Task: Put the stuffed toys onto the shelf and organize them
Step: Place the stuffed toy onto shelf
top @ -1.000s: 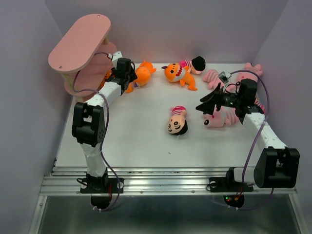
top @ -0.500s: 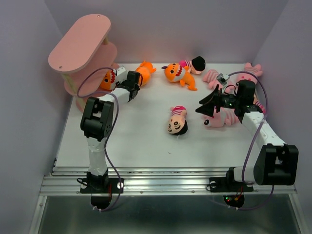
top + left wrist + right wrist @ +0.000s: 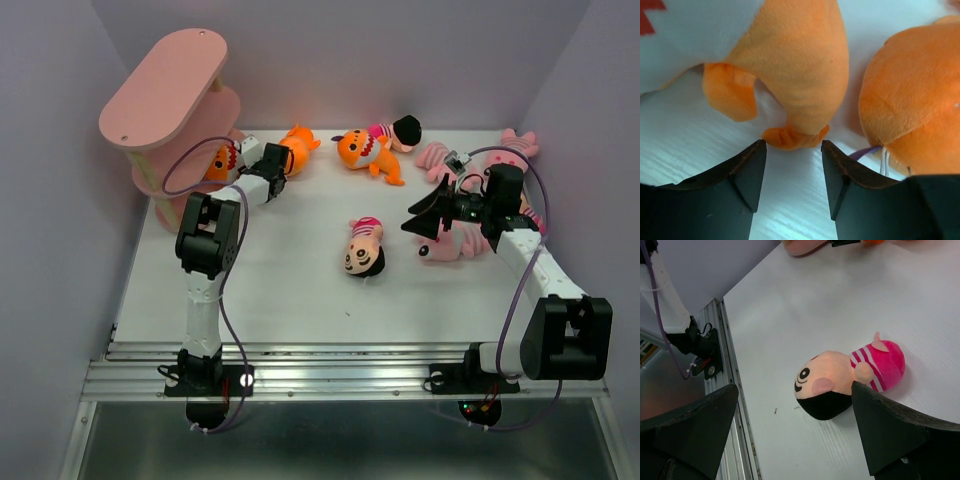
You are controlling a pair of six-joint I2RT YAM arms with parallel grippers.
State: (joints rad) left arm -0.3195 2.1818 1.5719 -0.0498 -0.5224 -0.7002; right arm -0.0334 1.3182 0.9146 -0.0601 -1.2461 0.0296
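Note:
The pink three-tier shelf point(image 3: 165, 90) stands at the far left. My left gripper point(image 3: 268, 160) is open and low on the table between two orange toothy toys point(image 3: 222, 162) point(image 3: 297, 148). In the left wrist view its jaws point(image 3: 792, 165) stand apart just short of a small orange fin point(image 3: 795, 137), with nothing held. My right gripper point(image 3: 426, 220) is open and empty, facing a black-haired doll point(image 3: 364, 248) in magenta stripes, also in the right wrist view point(image 3: 840, 382). A third orange toy point(image 3: 362, 150) and a second doll point(image 3: 398, 130) lie at the back.
Pink striped animals lie at the right: two at the back point(image 3: 438, 156) point(image 3: 514, 145) and one under my right arm point(image 3: 452, 246). Purple walls close in the left, back and right. A metal rail point(image 3: 340, 365) runs along the near edge.
My left arm has folded forward and brought its gripper down to the table between the orange toys beside the shelf. The right arm has barely moved.

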